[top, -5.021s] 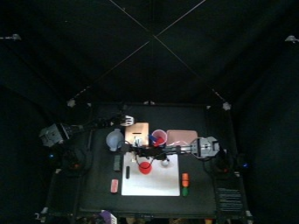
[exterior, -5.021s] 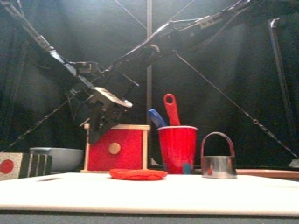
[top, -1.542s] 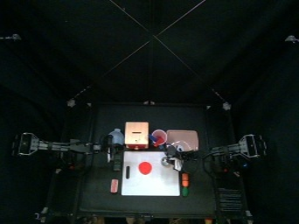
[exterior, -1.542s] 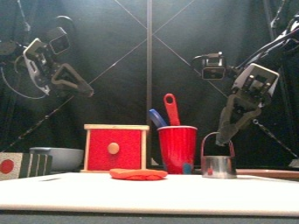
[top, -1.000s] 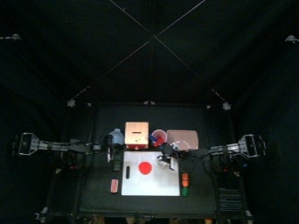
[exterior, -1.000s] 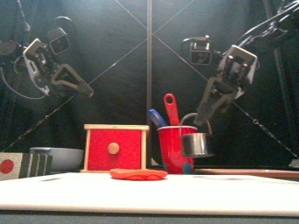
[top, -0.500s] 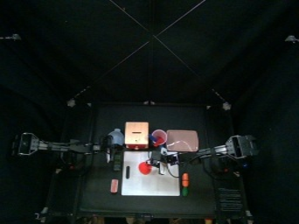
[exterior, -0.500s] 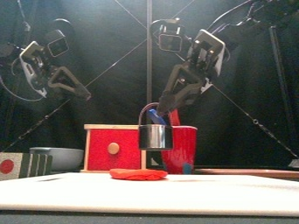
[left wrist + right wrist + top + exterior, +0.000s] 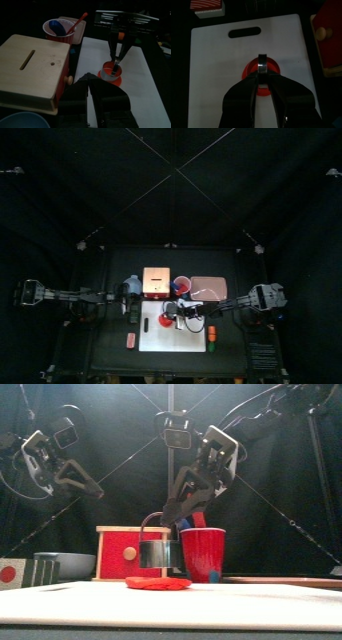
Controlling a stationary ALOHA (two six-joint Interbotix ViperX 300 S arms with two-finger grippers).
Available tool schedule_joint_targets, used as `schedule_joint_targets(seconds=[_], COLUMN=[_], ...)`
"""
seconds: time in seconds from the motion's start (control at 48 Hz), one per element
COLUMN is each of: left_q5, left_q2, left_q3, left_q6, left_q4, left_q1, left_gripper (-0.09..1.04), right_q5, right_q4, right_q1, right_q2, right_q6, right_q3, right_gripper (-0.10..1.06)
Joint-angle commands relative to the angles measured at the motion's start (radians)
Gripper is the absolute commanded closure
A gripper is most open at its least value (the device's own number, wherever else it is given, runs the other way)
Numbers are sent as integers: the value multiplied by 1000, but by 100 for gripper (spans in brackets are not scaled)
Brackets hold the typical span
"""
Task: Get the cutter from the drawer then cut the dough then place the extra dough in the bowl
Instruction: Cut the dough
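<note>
While the left arm is held raised over the table's left side, the left gripper (image 9: 91,485) is kept near the bowl (image 9: 67,564), its jaws pressed together with nothing between them. The cutter (image 9: 158,552) is pinched by its flat metal handle at the tips of the right gripper (image 9: 179,508), whose arm is stretched in from the right and past the middle of the board (image 9: 254,606). The cutter is hung upright just above the dough (image 9: 158,583) and is not touching it: a narrow gap is seen between its lower rim and the dough in the front view. In the right wrist view the handle is seen as a thin bar clamped between the 2 jaws, with the red of the dough showing directly beneath it. The dough is laid flat as 1 red disc on the back half of the board, near the grip hole and close to the box (image 9: 158,278). The box is set just behind the board's back edge, and its red drawer front (image 9: 134,556) is turned toward the front and sits flush with the frame. The bowl is placed just left of the box. The cup (image 9: 203,556) is stood just right of the box, and 1 blue knife (image 9: 65,26) and 1 red knife (image 9: 79,22) are held in it. The pink tray (image 9: 210,286) is laid to the right of the cup, behind the right arm.
</note>
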Motion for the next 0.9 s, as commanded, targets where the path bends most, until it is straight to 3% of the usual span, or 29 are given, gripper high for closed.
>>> schedule_joint_targets(seconds=[0.021, 0.667, 0.896], left_q5=[-9, -8, -8], left_q2=[0, 0, -2], left_q3=[-11, -6, -8], left_q6=[0, 0, 0], left_q4=[2, 2, 2], left_q1=[-3, -2, -3], left_gripper=[50, 50, 50], right_q5=[-6, -3, 0], right_q4=[-2, 5, 5], right_q1=[5, 15, 15], right_q2=[-18, 17, 17], right_q6=[2, 11, 11], right_q3=[-20, -18, -18], right_gripper=[36, 36, 27])
